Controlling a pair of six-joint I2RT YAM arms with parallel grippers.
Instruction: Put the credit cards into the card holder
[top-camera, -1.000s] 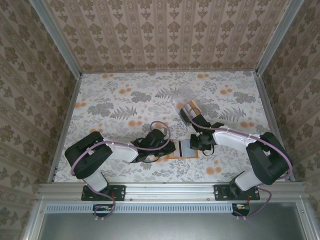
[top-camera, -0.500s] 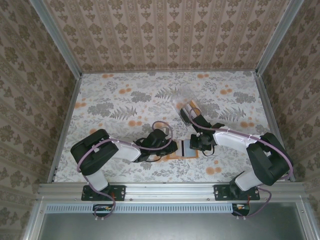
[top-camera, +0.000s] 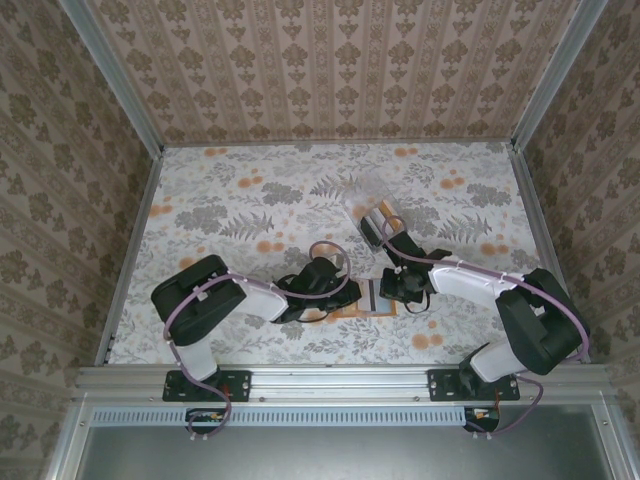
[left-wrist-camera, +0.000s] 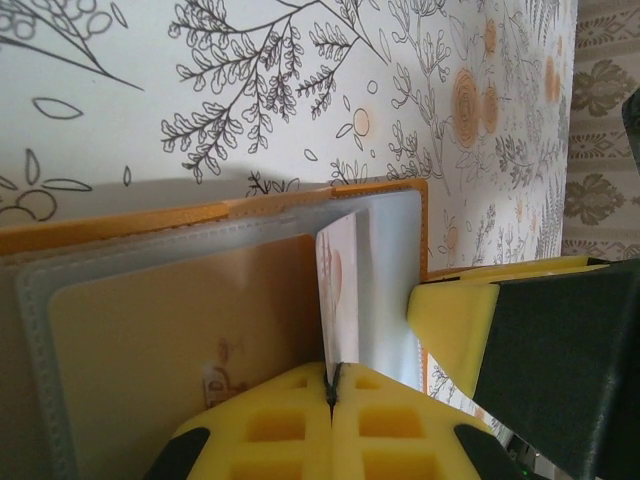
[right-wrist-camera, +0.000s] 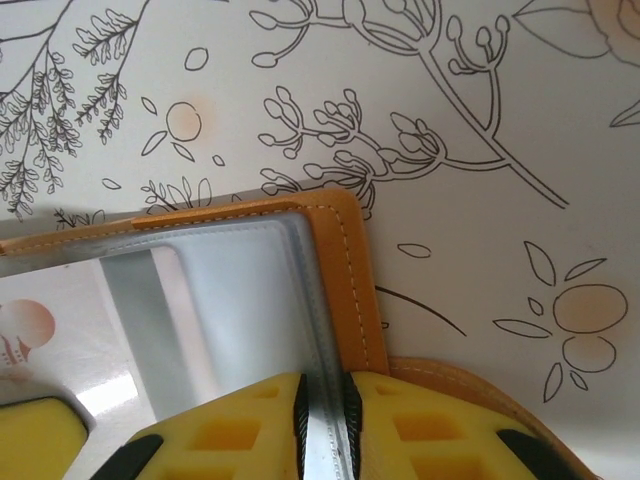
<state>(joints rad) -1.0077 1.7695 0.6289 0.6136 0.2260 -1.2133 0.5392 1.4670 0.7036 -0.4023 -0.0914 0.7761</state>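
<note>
The orange card holder (top-camera: 346, 312) lies open and flat on the floral desk (top-camera: 250, 200) between my arms, its long axis running left to right. My left fingers (left-wrist-camera: 318, 388) pinch a white credit card (left-wrist-camera: 338, 290), seen edge-on and pointing into a clear pocket (right-wrist-camera: 250, 290); how deep, I cannot tell. My right fingers (right-wrist-camera: 280, 405) stand part open astride that pocket's edge. From above, my wrists hide most of the holder.

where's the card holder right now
Top view: the card holder lies open on the table, front centre, between the left gripper, holding a card, and the right gripper, part open astride its edge.
</note>
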